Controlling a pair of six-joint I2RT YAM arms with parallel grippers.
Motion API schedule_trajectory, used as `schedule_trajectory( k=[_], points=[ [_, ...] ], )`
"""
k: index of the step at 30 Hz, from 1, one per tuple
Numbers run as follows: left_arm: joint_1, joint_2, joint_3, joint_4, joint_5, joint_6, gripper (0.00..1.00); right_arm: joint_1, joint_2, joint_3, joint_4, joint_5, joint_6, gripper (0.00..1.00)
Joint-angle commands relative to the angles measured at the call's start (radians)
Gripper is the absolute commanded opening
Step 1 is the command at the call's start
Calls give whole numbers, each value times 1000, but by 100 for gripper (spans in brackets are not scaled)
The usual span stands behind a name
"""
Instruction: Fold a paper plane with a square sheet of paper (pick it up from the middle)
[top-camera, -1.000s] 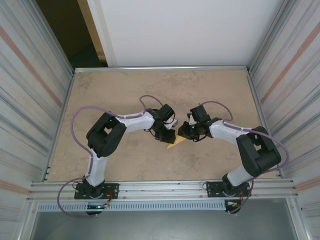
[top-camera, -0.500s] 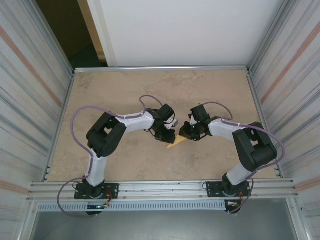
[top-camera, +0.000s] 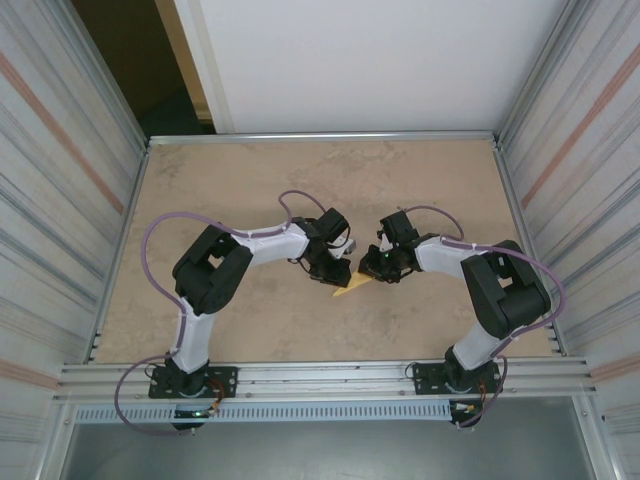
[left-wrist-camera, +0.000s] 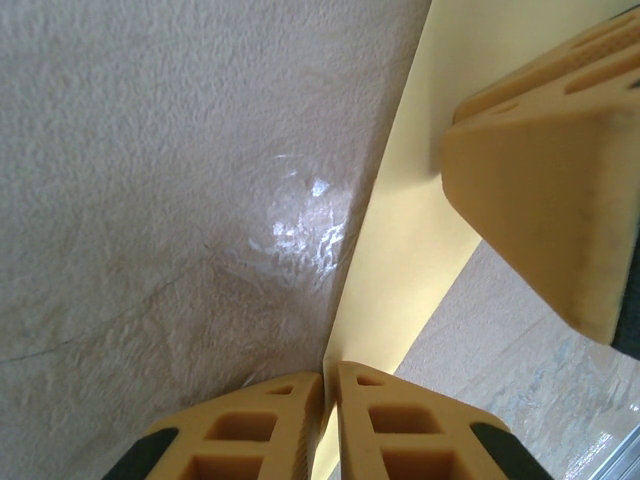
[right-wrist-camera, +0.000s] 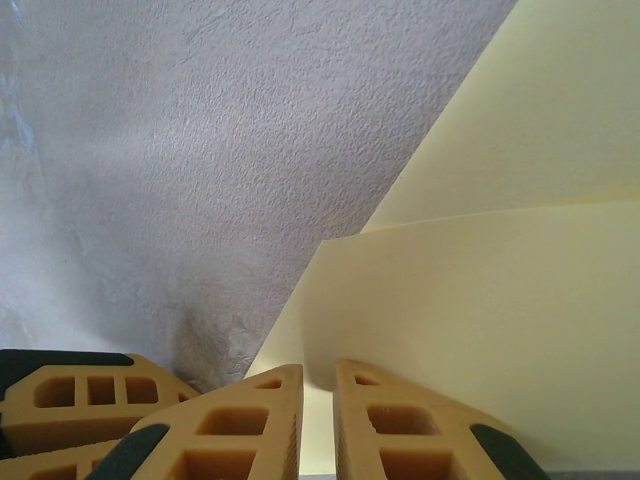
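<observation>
The left gripper (left-wrist-camera: 328, 375) pinches the folded paper (top-camera: 349, 288) and the right gripper sits slightly open over it near the middle of the table (top-camera: 250, 180), probably to steady it for the next crease

Mottled beige bench (top-camera: 250, 170), aluminium rails (top-camera: 330, 378) along its near edge, a slotted strip (top-camera: 330, 411) just beyond them, ribbed metal walls (top-camera: 60, 180) flanking both side edges, white panel (top-camera: 370, 60) behind the far edge, dark opening (top-camera: 130, 60) past the far-left corner.
</observation>
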Motion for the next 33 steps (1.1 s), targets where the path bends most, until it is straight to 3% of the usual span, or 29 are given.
schedule_trajectory(
  k=[1,8,21,26,33],
  points=[
    [-16,109,-74,-78,-150,-5,16,-15,18,3,-37,26,-15,15],
    [-2,57,-51,-85,-136,-6,17,-23,22,-41,-9,28,-59,12],
    [79,-249,-147,96,-76,-137,29,37,78,-31,105,-75,-129,11],
    [88,-316,-236,247,11,-166,24,49,111,1,121,-111,-133,11],
    [72,-249,-251,318,108,-194,12,49,142,29,110,-130,-140,10]
  ],
)
